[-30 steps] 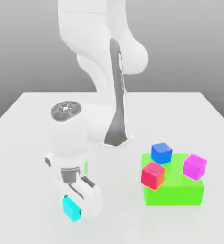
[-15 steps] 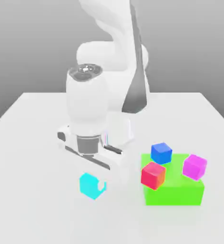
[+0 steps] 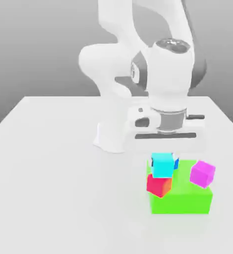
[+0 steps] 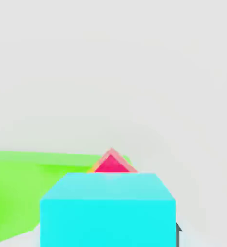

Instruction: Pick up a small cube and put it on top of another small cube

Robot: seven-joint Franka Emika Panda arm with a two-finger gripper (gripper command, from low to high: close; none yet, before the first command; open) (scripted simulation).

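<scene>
You have the small plain cyan cube (image 3: 162,168) right at the claw (image 3: 163,161), directly above the small red cube (image 3: 159,186) with its pinkish sheen. In the exterior view the cyan cube's lower edge meets the red cube's top, so the 2 look stacked or very nearly so; from this angle you can't be sure of contact. The cyan cube sits level, but the 2 are not square to each other: in the hand view a corner of the red cube pokes out past the cyan cube's straight edge.

As for the claw, you cannot tell whether it pinches the cyan cube or has let it go; its sides stand close about the cube, and the pictures don't settle the grip.

The red cube is on top of the large green block (image 3: 188,203), with the blue cube (image 3: 175,163) behind and the magenta cube (image 3: 203,174) toward the exterior view's right. Your next move, I judge, is to make sure the cyan cube bears on the red, then free the claw and lift straight up, since a sideways nudge could topple it.
</scene>
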